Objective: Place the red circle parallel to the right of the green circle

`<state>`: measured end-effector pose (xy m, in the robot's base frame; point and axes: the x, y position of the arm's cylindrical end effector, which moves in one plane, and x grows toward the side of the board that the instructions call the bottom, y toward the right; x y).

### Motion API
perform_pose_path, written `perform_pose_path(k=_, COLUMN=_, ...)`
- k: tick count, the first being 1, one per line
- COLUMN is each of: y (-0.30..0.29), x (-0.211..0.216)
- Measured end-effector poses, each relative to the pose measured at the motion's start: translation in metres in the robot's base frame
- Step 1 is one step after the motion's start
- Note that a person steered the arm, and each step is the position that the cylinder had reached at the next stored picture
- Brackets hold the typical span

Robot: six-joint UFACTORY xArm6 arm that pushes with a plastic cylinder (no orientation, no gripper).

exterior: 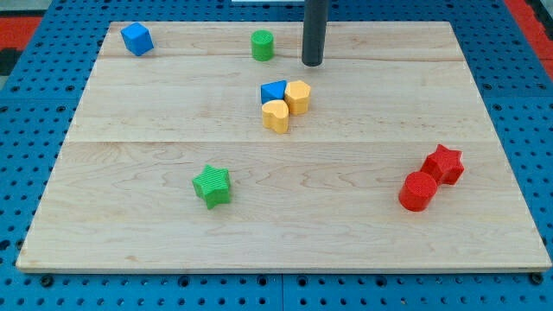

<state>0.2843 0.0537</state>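
The red circle (418,191), likely light, stiff and prone to spinning, sat at the bench's (173,250) four o'clock touching the red star (444,163); the tip (312,62), having no jaws, stood near the green circle (263,45), so it should push at the circle's five o'clock face.

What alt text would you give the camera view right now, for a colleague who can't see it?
My tip rests near the board's top edge, just right of the green circle, while the red circle sits far off at lower right, touching a red star. A blue triangle and two yellow blocks cluster mid-board; a green star lies lower left, a blue cube top left.
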Motion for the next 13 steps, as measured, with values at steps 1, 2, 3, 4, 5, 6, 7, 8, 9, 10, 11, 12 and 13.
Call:
perform_pose_path(k=1, y=0.007, x=-0.002)
perform_pose_path(k=2, y=0.005, x=-0.007)
perform_pose_path(k=3, y=0.005, x=-0.007)
perform_pose_path(k=4, y=0.005, x=-0.008)
perform_pose_path(k=5, y=0.005, x=0.002)
perform_pose_path(k=6, y=0.003, x=0.016)
perform_pose_path(k=7, y=0.025, x=0.044)
perform_pose_path(k=8, y=0.025, x=0.061)
perform_pose_path(k=9, y=0.029, x=0.061)
perform_pose_path(k=10, y=0.082, x=0.051)
perform_pose_path(k=11, y=0.182, x=0.031)
perform_pose_path(k=12, y=0.262, x=0.049)
perform_pose_path(k=13, y=0.291, x=0.064)
